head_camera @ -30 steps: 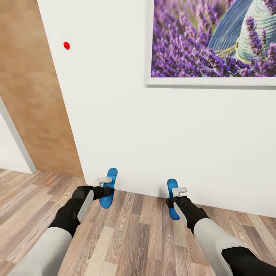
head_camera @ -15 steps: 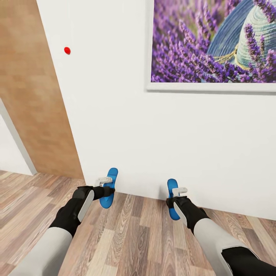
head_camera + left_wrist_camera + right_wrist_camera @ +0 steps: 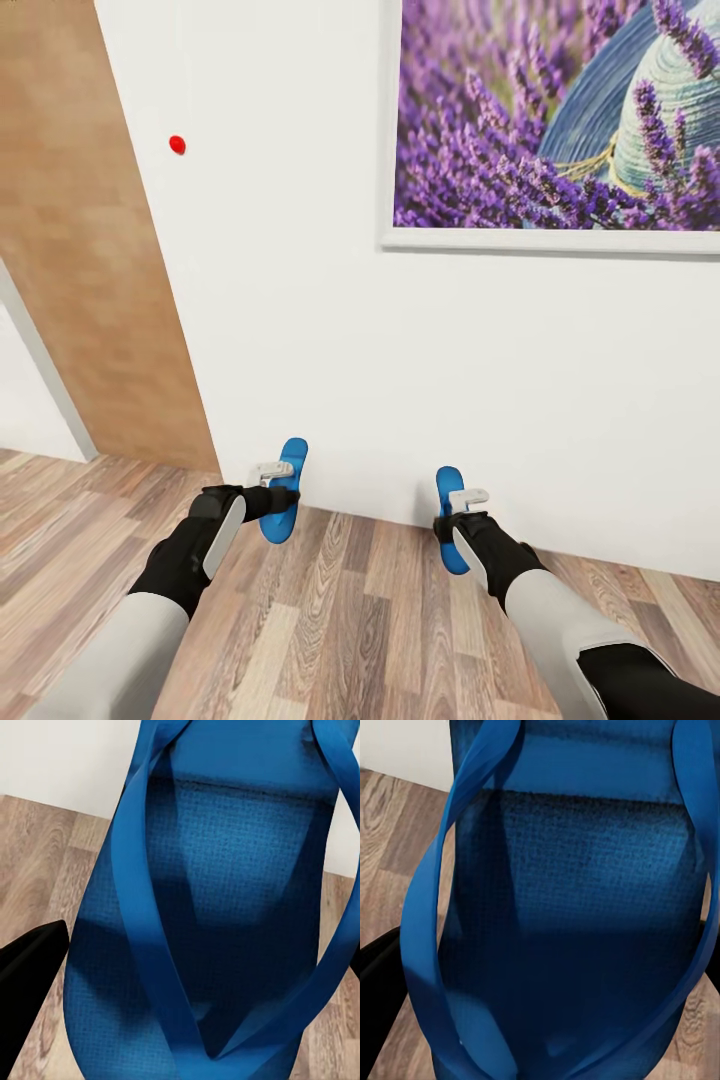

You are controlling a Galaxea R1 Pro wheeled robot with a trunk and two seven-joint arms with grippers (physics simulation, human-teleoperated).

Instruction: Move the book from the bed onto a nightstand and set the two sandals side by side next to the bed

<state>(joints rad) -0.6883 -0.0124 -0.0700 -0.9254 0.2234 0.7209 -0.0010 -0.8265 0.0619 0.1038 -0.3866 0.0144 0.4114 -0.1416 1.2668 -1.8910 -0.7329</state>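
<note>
Above the wood floor (image 3: pixel 350 620), facing a white wall (image 3: pixel 330 330), the left gripper (image 3: pixel 276 489) is clenched on one blue sandal (image 3: pixel 284 489), the right gripper (image 3: pixel 462 512) on the other sandal (image 3: pixel 447 490), held well apart.

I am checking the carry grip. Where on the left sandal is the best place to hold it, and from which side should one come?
Across the flat sole at mid-length, from the strap side, as the left end effector holds the left sandal now: the sole is narrow enough for the fingers to span, and the straps stay free.
</note>
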